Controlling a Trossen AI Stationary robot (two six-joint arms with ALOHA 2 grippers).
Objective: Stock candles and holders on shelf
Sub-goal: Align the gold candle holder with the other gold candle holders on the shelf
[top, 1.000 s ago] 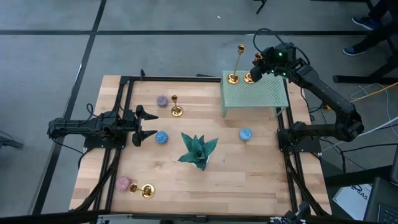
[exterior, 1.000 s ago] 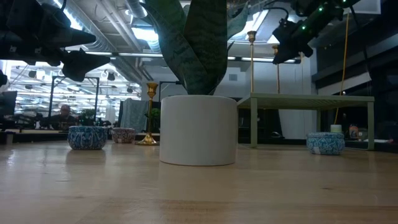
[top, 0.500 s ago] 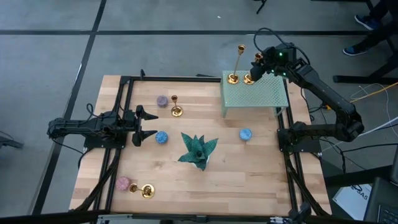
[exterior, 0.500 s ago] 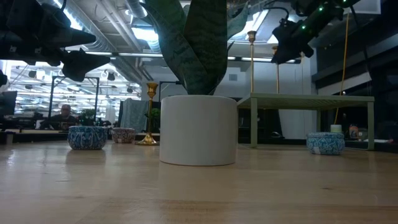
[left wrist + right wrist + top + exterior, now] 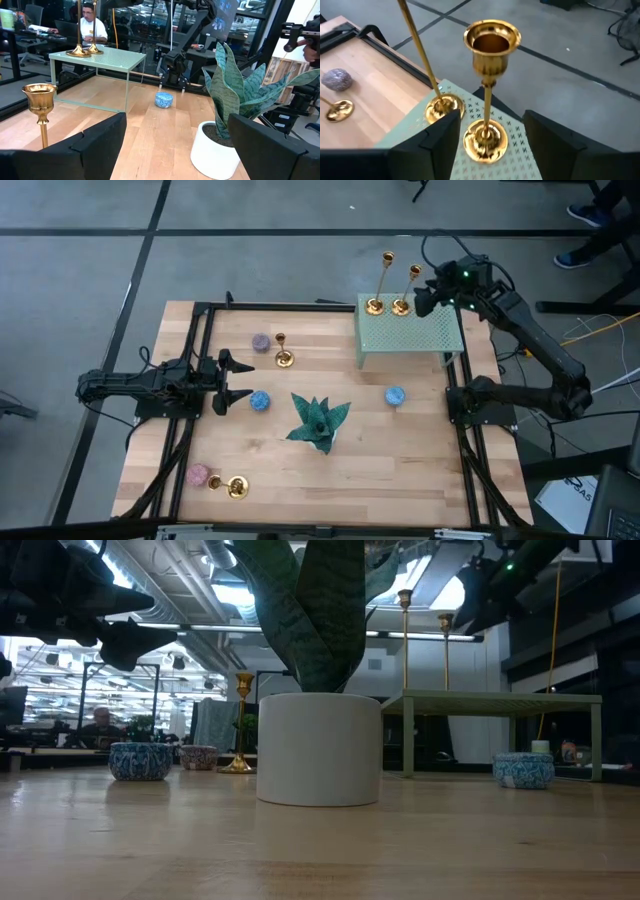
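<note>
The right gripper (image 5: 428,298), fingers spread wide and empty, hovers just beside the 2 slim gold candlesticks (image 5: 487,90) on the pale green perforated-metal shelf (image 5: 415,332). The nearer candlestick stands free, facing the gap between the fingers. The left gripper (image 5: 232,378), also open and empty, waits well away from the shelf.

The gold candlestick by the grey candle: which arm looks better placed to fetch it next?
Probably the left. Its open pincer hovers near that candlestick on the table, while the right pincer, also open, is over the shelf to the right of the two candlesticks already there.
</note>
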